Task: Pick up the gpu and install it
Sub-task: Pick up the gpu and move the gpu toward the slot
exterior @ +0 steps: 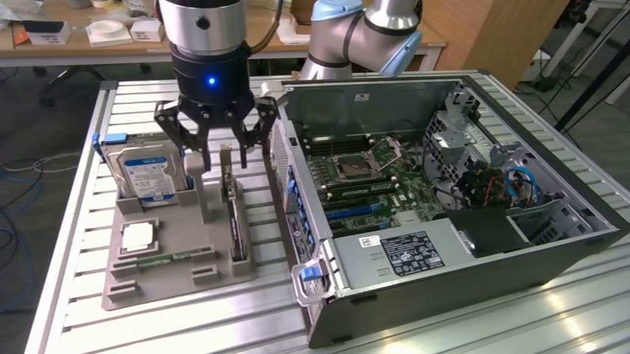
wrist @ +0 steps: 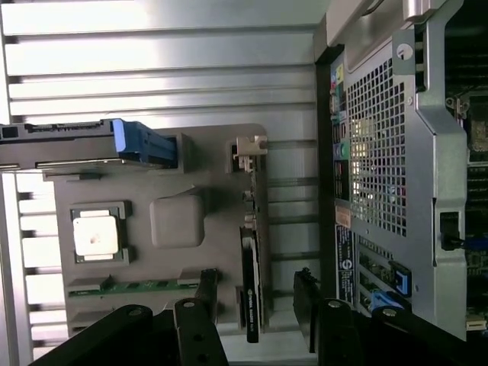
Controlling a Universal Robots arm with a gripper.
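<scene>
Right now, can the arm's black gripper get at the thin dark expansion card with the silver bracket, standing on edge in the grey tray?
Likely yes: the open gripper hangs right over the card with a finger on each side, and nothing covers its top edge.

The gpu (exterior: 237, 232) (wrist: 250, 284) is a thin, flat, dark card that stands on its long edge in a narrow slot of the grey tray (exterior: 177, 284), upright and not leaning. Its black face carries a few small pale markings, and a silver bracket (wrist: 250, 146) caps the end farther from the exterior camera. It sits along the side of the tray nearest the open computer case (exterior: 443, 284), running parallel to the case wall, near it but apart. It is seated in the tray and not lifted
</scene>
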